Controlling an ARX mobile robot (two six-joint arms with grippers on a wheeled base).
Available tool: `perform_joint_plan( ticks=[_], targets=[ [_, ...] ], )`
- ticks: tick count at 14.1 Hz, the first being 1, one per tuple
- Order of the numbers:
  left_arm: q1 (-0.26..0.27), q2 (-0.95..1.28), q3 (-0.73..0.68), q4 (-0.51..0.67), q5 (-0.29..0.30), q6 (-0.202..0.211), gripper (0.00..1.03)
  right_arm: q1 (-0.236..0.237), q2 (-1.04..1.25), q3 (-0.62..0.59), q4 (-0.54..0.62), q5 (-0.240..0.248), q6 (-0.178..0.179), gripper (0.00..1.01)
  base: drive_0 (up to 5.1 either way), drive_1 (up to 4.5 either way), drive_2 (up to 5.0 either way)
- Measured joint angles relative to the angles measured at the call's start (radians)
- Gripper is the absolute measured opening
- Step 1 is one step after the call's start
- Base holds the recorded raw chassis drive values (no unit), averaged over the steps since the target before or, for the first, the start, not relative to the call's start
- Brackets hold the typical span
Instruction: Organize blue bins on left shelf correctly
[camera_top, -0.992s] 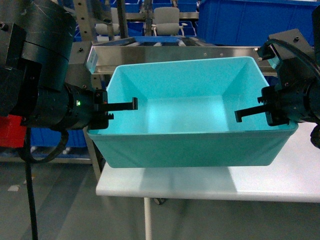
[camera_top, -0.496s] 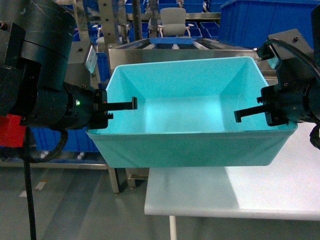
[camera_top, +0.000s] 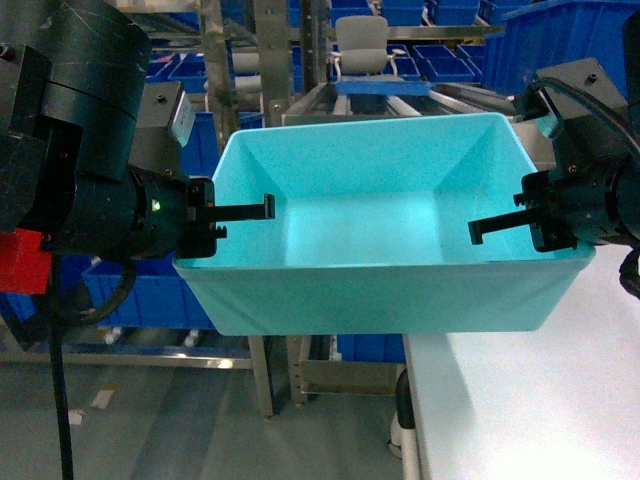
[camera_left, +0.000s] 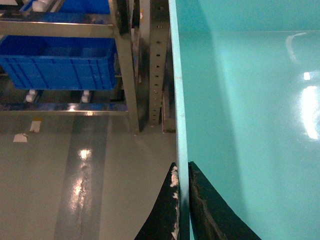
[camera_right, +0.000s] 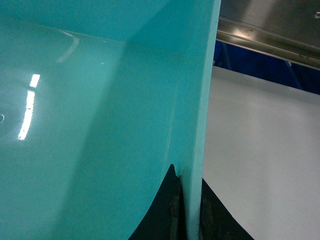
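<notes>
Sliding rightward in the head view since a second ago, the white desk (camera_top: 530, 400) now fills only the lower right corner, and the steel shelf (camera_top: 265, 60) with its royal-blue bins (camera_top: 150, 290) stands behind. Between the two pincers hangs the turquoise tub (camera_top: 380, 290), off the desk. Left pincer (camera_top: 205, 222) pinches the tub's left wall; right pincer (camera_top: 540, 222) pinches its right wall, one finger (camera_left: 207, 210) inside and one outside.
</notes>
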Motion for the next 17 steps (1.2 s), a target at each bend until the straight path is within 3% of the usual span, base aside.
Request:
perform_joint_plan(
  ticks=[15,17],
  targets=[
    [-0.001,0.0,0.0,0.0,0.0,0.0,0.02,0.0,0.0,0.0,0.0,0.0,0.0,0.03,-4.2,3.78,0.3],
    [-0.003,0.0,0.0,-0.005,0.02,0.008,0.02,0.001,-0.013,-0.032,-0.038,0.021,0.015,0.03,-4.5,4.11,0.4]
  ],
)
